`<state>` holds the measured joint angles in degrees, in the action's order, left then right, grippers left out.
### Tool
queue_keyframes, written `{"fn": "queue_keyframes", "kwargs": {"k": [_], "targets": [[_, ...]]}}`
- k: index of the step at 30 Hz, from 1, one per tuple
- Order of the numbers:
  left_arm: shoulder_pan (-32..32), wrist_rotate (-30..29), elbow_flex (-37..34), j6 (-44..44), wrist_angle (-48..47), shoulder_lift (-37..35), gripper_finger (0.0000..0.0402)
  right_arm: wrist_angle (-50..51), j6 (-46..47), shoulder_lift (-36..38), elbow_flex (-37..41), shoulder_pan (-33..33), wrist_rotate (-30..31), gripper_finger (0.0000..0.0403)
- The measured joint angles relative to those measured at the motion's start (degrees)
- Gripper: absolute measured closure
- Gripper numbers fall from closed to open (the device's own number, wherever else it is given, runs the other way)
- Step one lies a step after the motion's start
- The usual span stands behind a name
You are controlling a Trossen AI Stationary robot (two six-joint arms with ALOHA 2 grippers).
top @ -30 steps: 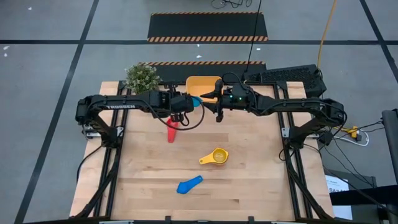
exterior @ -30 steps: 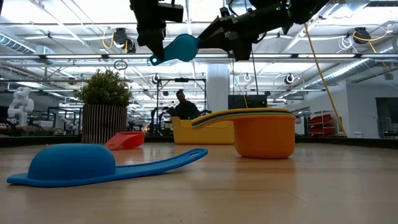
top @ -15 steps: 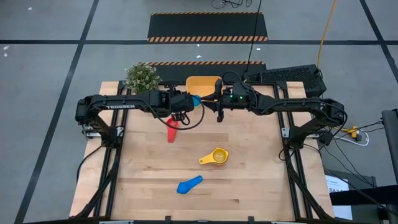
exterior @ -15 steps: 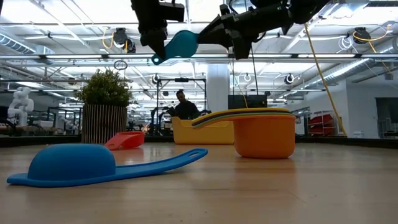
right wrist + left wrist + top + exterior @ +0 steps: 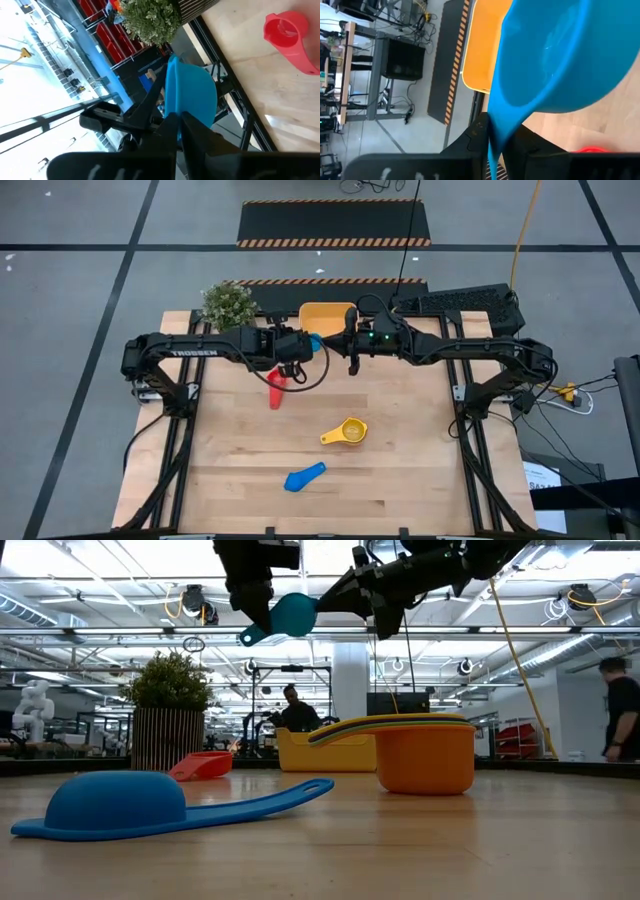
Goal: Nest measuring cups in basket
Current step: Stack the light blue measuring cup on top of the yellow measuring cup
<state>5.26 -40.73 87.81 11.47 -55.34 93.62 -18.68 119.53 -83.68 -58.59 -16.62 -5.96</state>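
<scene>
High view: both arms meet above the table's point(image 5: 400, 480) far edge, just in front of the basket point(image 5: 326, 314), which sits at the middle of that edge beside the potted plant point(image 5: 229, 302). Light blue cup point(image 5: 314, 343) hangs between the left gripper point(image 5: 291, 363) and the right gripper point(image 5: 348, 340). Red cup point(image 5: 276, 389) lies under the left arm; yellow-orange stack point(image 5: 347, 431) sits mid-table; dark blue cup point(image 5: 304, 476) lies near the front edge.

Low view: light blue cup point(image 5: 290, 616) is up in the air between both grippers, basket point(image 5: 325, 752) far behind it. Dark blue cup point(image 5: 120, 805) lies upside down in front.

Left wrist view: left fingers pinch the light blue cup's point(image 5: 560, 55) handle, nearly closed on it.

Right wrist view: right fingers are clamped on the rim of the light blue cup point(image 5: 192, 95); red cup point(image 5: 295, 40) lies on the wood beyond.
</scene>
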Motion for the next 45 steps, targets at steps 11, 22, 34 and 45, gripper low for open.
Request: {"fn": "queue_keyframes", "kwargs": {"k": [11, 22, 34, 45], "targets": [[-1.8, 4.1, 0.0, -10.0, 0.4, 0.0, 0.0279, 0.5, -3.5, 0.0, 0.0, -2.9, -0.4, 0.0402], [-2.4, 9.5, 0.0, -25.9, -3.3, 0.0, 0.0131, 2.3, -8.8, 0.0, 0.0, -7.4, -4.9, 0.0403], [-3.2, 17.6, 0.0, -39.7, -12.3, -3.1, 0.0151, 3.1, -24.1, 0.1, 0.0, -16.2, -16.2, 0.0403], [-1.9, 18.8, 0.0, -43.0, -10.9, -15.1, 0.0220, 2.7, -43.6, 0.2, 0.0, -20.4, -33.4, 0.0403]]}}
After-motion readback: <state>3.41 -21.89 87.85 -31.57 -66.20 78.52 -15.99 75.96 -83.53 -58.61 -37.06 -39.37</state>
